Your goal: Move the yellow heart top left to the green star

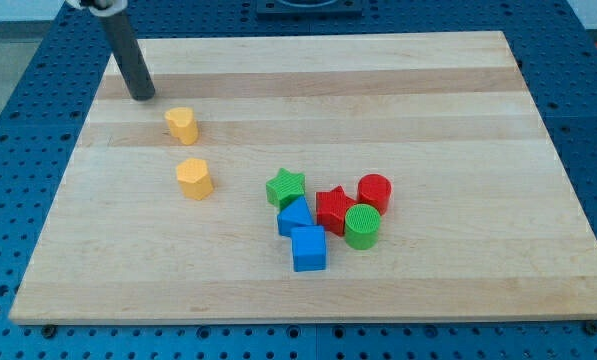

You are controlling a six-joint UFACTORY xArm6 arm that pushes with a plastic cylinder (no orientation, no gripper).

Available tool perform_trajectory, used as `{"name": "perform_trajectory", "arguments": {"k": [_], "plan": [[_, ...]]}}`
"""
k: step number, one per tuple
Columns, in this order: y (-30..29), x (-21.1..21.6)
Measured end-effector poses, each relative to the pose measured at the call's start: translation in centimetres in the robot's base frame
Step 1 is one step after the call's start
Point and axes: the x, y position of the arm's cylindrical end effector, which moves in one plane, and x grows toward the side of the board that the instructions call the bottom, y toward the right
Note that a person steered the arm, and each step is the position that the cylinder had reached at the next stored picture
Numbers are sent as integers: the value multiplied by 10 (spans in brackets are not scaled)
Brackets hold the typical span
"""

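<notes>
My tip [143, 96] rests on the wooden board [428, 80] near its top left corner. A yellow block that looks like the heart [182, 124] lies just below and right of the tip, a small gap apart. A second yellow block [194, 178], hexagonal, lies below it. The green star [286, 187] sits right of that, at the left end of a cluster near the board's middle. The tip touches no block.
Packed against the green star are a blue block [295, 215], a blue cube [309, 248], a red star [334, 208], a red cylinder [374, 191] and a green cylinder [362, 225]. Blue pegboard surrounds the board.
</notes>
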Motion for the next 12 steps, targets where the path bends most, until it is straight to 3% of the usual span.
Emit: {"name": "perform_trajectory", "arguments": {"k": [1,3,6,8,10,12], "plan": [[35,33],[80,34],[65,45],[66,80],[114,125],[130,137]]}}
